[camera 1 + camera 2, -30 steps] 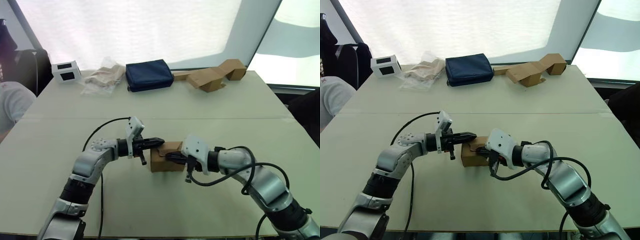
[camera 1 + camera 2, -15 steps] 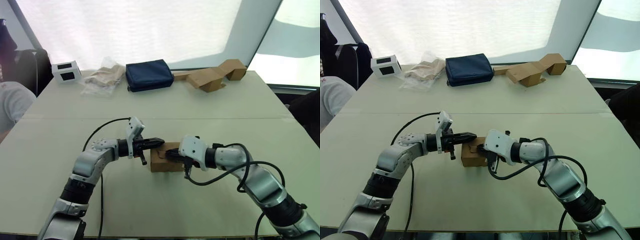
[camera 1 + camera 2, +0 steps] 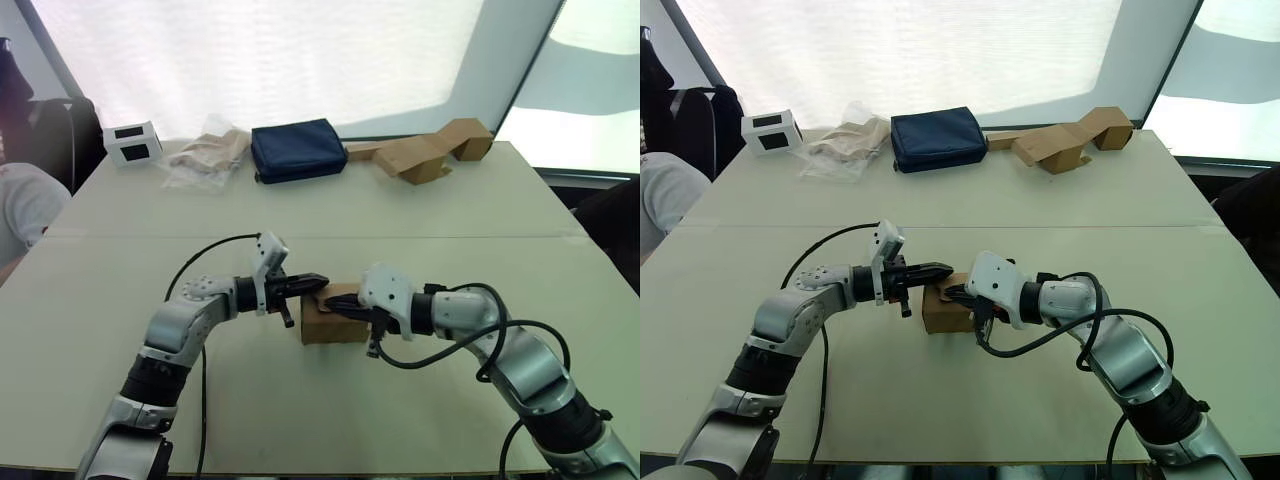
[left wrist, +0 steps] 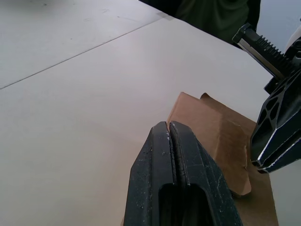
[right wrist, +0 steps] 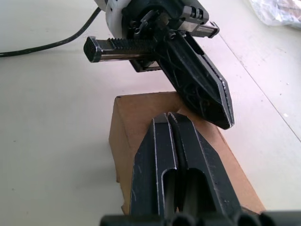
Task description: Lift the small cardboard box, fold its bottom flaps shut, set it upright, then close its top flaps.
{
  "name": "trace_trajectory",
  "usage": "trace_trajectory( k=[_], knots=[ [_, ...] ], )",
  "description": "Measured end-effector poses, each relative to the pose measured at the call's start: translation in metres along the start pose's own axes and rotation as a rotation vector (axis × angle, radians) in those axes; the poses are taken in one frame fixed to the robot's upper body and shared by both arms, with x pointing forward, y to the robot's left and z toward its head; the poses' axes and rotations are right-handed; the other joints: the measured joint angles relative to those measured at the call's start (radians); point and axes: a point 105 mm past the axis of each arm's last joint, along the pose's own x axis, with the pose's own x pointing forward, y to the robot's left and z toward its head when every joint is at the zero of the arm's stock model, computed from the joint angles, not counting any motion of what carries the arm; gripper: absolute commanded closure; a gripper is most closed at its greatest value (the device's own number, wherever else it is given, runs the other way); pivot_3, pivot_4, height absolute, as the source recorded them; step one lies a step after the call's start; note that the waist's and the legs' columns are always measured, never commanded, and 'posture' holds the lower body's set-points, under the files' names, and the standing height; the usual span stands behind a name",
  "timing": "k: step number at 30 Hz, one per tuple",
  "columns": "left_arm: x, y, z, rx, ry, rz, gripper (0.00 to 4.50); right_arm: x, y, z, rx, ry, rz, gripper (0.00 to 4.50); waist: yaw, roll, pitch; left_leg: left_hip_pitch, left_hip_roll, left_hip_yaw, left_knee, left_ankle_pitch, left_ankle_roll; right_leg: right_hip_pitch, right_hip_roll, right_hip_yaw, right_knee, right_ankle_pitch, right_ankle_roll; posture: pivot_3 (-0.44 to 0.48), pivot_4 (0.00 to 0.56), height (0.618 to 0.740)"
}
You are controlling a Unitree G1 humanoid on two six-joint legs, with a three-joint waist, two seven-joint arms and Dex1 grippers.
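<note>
The small cardboard box (image 3: 325, 328) stands on the table between my two arms, plain brown, with its top flaps (image 4: 225, 141) folded down flat. From the left, my left gripper (image 3: 322, 281) reaches in, shut and empty, its tip over the box's top left edge. My right gripper (image 3: 328, 302) comes from the right, also shut with nothing between its fingers, and lies along the box's top. The two tips nearly meet over the box (image 5: 136, 117). In the right wrist view the left gripper (image 5: 226, 120) hovers just above the top face.
Along the far table edge sit a small white box with black panels (image 3: 133, 143), a crumpled plastic bag (image 3: 207, 155), a navy pouch (image 3: 297, 150) and larger folded cardboard pieces (image 3: 430, 152). A person's sleeve (image 3: 20, 205) shows at the left edge.
My right gripper has barely moved and is still at the box's top. The left gripper and the box have hardly moved.
</note>
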Motion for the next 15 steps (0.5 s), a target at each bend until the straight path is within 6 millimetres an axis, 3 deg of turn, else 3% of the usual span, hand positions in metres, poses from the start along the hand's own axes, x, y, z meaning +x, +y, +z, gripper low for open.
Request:
trace_trajectory(
  k=[15],
  knots=[
    [-0.0004,-0.0013,0.0018,-0.058,-0.016,-0.004,4.47,0.0016,0.0059,-0.0098,-0.079,0.065,0.020,4.50,0.000,0.000,0.000,0.000,0.000,0.000,0.000,0.000,0.000,0.000,0.000,0.000,0.000,0.000,0.000,0.000,0.150,0.740]
  ],
)
